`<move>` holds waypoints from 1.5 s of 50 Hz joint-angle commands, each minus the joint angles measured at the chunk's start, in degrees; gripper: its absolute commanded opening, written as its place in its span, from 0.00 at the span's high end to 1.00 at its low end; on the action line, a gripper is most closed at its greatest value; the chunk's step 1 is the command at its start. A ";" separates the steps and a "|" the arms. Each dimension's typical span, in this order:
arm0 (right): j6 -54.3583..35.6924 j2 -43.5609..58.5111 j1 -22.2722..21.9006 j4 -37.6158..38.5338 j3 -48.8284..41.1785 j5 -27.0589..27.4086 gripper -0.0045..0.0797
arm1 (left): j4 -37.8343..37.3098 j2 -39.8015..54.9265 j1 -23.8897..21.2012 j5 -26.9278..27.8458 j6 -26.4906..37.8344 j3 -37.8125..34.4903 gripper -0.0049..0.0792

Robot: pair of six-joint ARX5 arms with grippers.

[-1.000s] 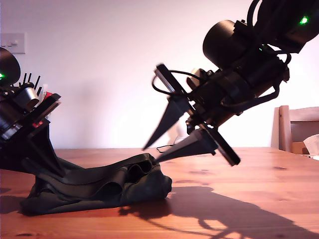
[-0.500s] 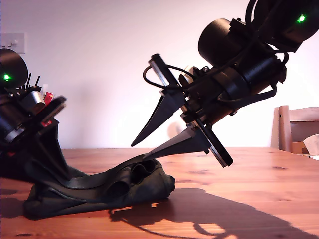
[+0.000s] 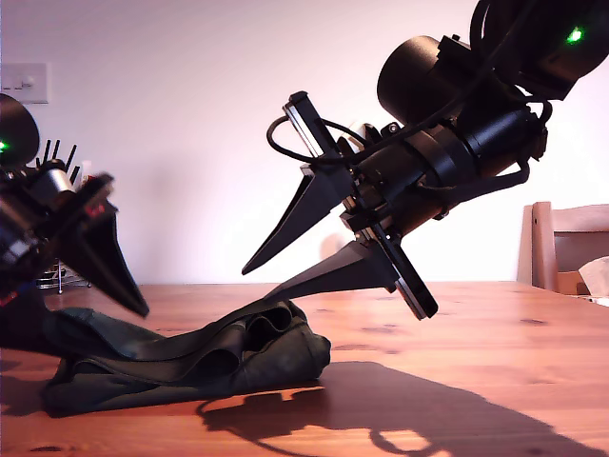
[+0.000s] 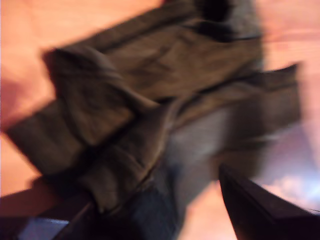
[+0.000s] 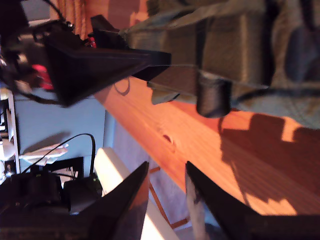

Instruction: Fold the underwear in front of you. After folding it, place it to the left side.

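The dark olive underwear (image 3: 190,357) lies bunched on the wooden table (image 3: 457,324) toward the exterior view's left, with folds raised at its end nearer the middle. My first gripper (image 3: 138,305) hangs blurred just above the cloth's other end. The first wrist view shows it (image 4: 155,190) open over the crumpled underwear (image 4: 125,100), holding nothing. My second gripper (image 3: 255,286) reaches in from the exterior view's right, open, its lower finger at the raised fold. The second wrist view shows its tips (image 5: 166,165) apart and empty, beside the underwear (image 5: 240,40).
A wooden chair (image 3: 566,243) stands past the table at the exterior view's right. A light switch (image 3: 24,83) is on the wall at that view's upper left. A small wire rack (image 3: 62,281) sits behind the first arm. Bare tabletop spreads under the second arm.
My first gripper has come up off the cloth's end, which has sunk flatter. My second gripper has shifted toward the exterior view's left, bringing its lower finger onto the raised fold.
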 commanded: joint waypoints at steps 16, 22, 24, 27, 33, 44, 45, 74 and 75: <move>-1.18 1.05 0.33 0.26 0.20 -1.75 0.71 | -9.20 -0.20 1.01 -5.66 6.36 7.02 0.29; -1.18 1.05 0.33 0.26 0.20 -1.97 0.71 | -12.11 -0.20 1.70 -9.75 9.73 8.35 0.29; -1.18 1.05 0.33 0.26 0.20 -1.97 0.71 | -12.17 -0.20 1.88 -10.69 10.29 8.50 0.29; -1.18 1.05 0.33 0.24 0.20 -1.97 0.71 | -12.09 -0.20 2.10 -11.80 10.58 8.61 0.29; -1.18 1.05 0.33 0.26 0.20 -2.34 0.71 | -8.83 -0.20 2.19 -12.07 10.51 8.66 0.30; -1.18 1.05 0.33 0.28 0.20 -1.86 0.72 | -2.99 0.15 0.42 -9.31 8.63 8.66 0.78; -1.18 1.05 0.35 0.28 0.20 -1.40 0.73 | -2.56 0.31 0.11 -9.29 8.68 8.66 0.84; -5.03 4.42 4.24 8.66 0.20 19.47 0.96 | 3.34 9.38 -1.88 -8.52 11.67 8.66 0.96; -5.03 4.98 4.09 8.66 0.20 19.47 0.96 | 3.39 9.53 -1.88 -8.48 11.67 8.66 0.96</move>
